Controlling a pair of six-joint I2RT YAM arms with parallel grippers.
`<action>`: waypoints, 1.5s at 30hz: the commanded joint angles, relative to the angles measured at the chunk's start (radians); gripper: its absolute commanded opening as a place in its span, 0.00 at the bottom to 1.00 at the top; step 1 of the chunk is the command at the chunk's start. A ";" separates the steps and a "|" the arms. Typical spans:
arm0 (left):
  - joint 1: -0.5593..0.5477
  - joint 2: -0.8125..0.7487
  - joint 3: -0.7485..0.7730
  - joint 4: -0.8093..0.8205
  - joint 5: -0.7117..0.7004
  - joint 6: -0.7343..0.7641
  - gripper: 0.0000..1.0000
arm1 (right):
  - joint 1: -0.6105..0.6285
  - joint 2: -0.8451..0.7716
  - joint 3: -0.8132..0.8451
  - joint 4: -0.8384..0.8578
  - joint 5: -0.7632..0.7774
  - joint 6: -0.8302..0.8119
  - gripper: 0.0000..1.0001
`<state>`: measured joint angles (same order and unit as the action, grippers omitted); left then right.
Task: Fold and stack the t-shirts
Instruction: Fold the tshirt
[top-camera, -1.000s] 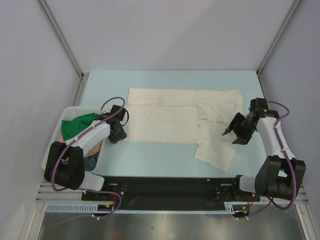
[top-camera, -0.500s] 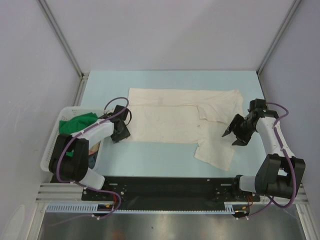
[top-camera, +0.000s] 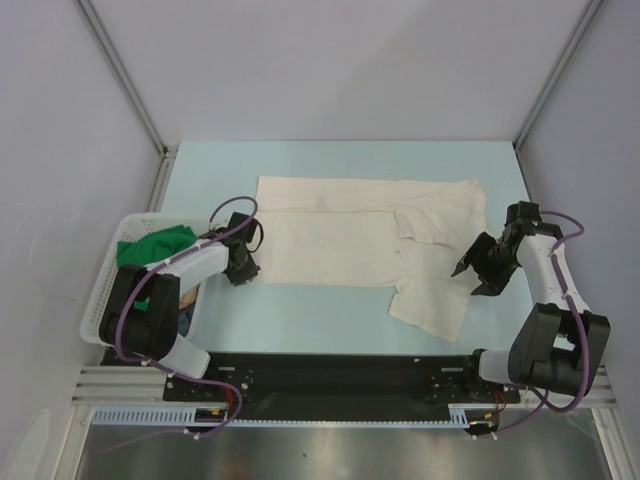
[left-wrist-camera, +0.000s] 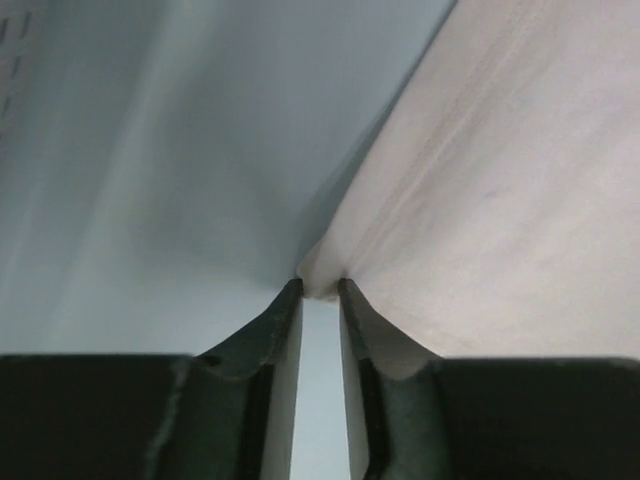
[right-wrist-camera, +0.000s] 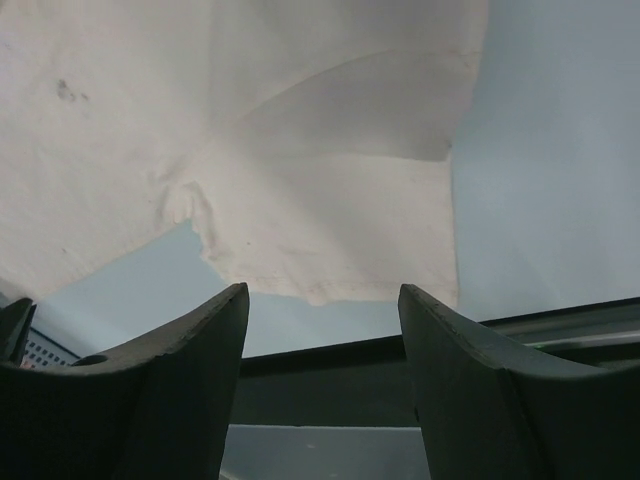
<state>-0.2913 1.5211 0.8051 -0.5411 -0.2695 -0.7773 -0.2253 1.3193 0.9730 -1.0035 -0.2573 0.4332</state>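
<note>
The cream t-shirt (top-camera: 340, 230) lies spread flat on the light blue table (top-camera: 300, 310), one sleeve (top-camera: 430, 310) reaching toward the near edge. My left gripper (top-camera: 243, 270) sits low at the shirt's near-left corner. In the left wrist view its jaws (left-wrist-camera: 320, 285) are nearly together, with the corner of the cream cloth (left-wrist-camera: 500, 200) bunched between the tips. My right gripper (top-camera: 465, 280) hovers open by the shirt's right edge. The right wrist view shows the cream cloth (right-wrist-camera: 300, 150) beyond the tips, with nothing between its wide jaws (right-wrist-camera: 322, 290). A green t-shirt (top-camera: 155, 245) lies in the basket.
The white lattice basket (top-camera: 105, 300) stands at the table's left edge beside my left arm, holding the green shirt with other cloth mostly hidden under the arm. Grey walls enclose the table on three sides. The black base rail (top-camera: 340, 375) runs along the near edge.
My left gripper's jaws have narrowed onto the shirt's near-left corner and the arm has dropped lower. My right gripper has drifted slightly right and toward the near edge, still open.
</note>
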 joint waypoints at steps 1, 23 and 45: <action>0.018 0.024 0.008 -0.005 -0.031 0.033 0.24 | -0.016 0.008 -0.008 -0.029 0.061 0.006 0.68; 0.020 -0.009 0.071 0.007 0.032 0.116 0.00 | -0.066 0.123 -0.235 0.200 0.130 0.102 0.44; 0.020 -0.058 0.086 -0.022 0.019 0.121 0.00 | -0.008 -0.052 -0.318 0.168 0.251 0.249 0.00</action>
<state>-0.2787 1.5196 0.8661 -0.5495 -0.2321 -0.6720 -0.2314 1.3319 0.6510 -0.7860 -0.0750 0.6811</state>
